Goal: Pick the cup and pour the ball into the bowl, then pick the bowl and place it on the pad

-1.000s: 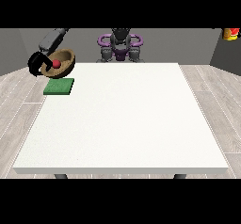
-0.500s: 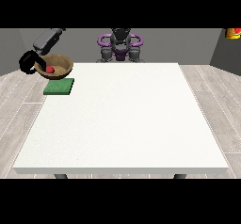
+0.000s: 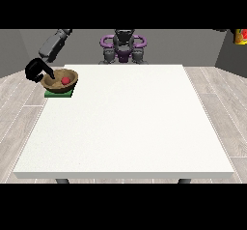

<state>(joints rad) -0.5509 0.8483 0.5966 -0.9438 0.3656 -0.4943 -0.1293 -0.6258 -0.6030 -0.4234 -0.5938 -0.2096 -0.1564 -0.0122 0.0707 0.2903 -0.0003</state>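
Black and curled, the hand at the view's left (image 3: 37, 70) sits at the outer rim of the wooden bowl (image 3: 60, 81), with one dark finger reaching over the lip into the hollow, so it reads as pinching the bowl's wall. The red ball (image 3: 65, 80) lies inside the bowl, which tells me the pouring part is done, and the colourful cup shows at the view's upper right edge. What has changed is the bowl's place: a second ago it hung further out past the table's far-left corner and above the green pad (image 3: 59, 93), half a second ago it was lower and tilted, and now it sits level, right on top of the pad, covering most of it so that only the near edge and corners peek out. Whether the base is truly resting or hovers a hair above, I cannot tell from this angle. I judge the task to be at its very end: the bowl is delivered, and what remains is to let go and draw the arm back without nudging the bowl off the pad, which lies close to the edge of the white table (image 3: 130, 122). The other hand shows in part at the upper right edge, holding the cup; the robot's torso (image 3: 123, 48) is seen behind the table's far side
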